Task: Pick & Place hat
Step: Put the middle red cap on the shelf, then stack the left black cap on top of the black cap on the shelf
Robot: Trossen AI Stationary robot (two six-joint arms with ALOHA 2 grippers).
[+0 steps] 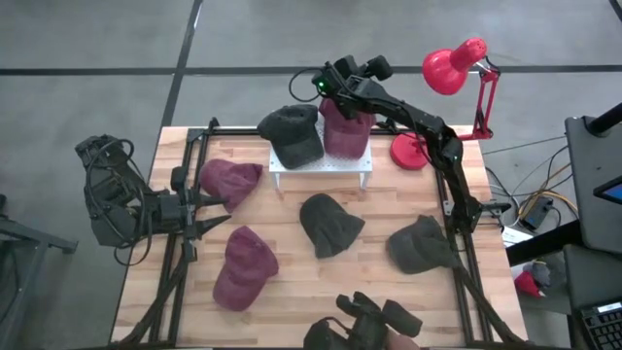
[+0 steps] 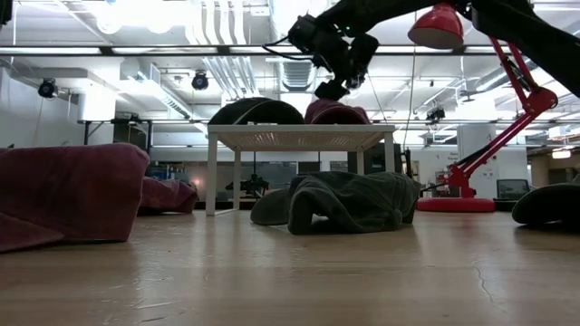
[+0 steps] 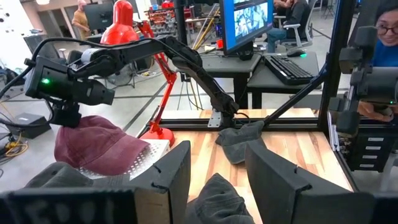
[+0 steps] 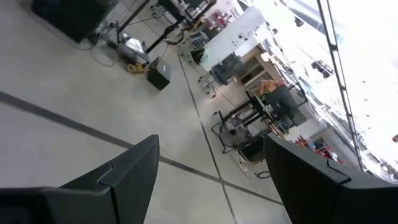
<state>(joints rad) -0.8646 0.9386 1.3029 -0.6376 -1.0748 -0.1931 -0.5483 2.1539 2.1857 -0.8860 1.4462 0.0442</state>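
A white perforated stand (image 1: 321,165) sits at the table's far middle. On it rest a maroon hat (image 1: 345,131) and a dark grey hat (image 1: 294,131). My right gripper (image 1: 328,95) hovers just above the maroon hat (image 2: 335,112), open, with nothing between its fingers (image 4: 211,168). In the left wrist view it hangs over that hat's crown (image 3: 99,146). My left gripper (image 1: 216,212) waits open at the table's left side, beside another maroon hat (image 1: 233,182).
More hats lie on the wooden table: a maroon one near left (image 1: 243,267), a dark grey one in the middle (image 1: 328,224), and a dark grey one at right (image 1: 420,245). A red desk lamp (image 1: 452,68) stands at the far right corner. People sit beyond the table.
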